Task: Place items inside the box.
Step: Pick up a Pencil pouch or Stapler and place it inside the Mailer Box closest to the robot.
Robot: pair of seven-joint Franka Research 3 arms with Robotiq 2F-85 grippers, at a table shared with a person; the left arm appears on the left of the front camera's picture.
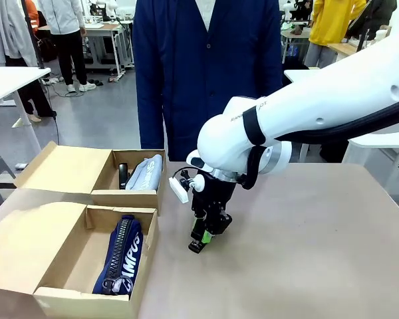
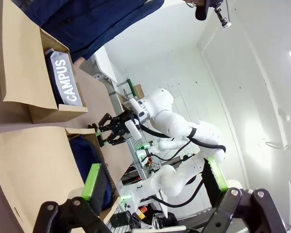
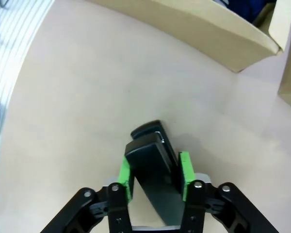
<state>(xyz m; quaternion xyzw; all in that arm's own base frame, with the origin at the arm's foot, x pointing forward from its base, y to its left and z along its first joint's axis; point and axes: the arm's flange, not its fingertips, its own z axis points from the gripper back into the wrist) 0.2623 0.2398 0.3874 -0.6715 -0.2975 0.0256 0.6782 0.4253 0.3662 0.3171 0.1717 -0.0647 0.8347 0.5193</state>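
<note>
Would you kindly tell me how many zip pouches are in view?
2. The navy pouch lies in the nearer box; the pale grey-blue pouch lies in the farther box. More could be hidden behind the box walls.

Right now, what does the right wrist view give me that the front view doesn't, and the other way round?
Right wrist: a close look at the green pads pressed on both sides of the black stapler.
Front: the navy zip pouch with white lettering in the near cardboard box, the pale grey-blue pouch in the far box, and a person in a navy coat at the far side.
Both: the right gripper shut on the stapler, the tan table below, a box alongside.
</note>
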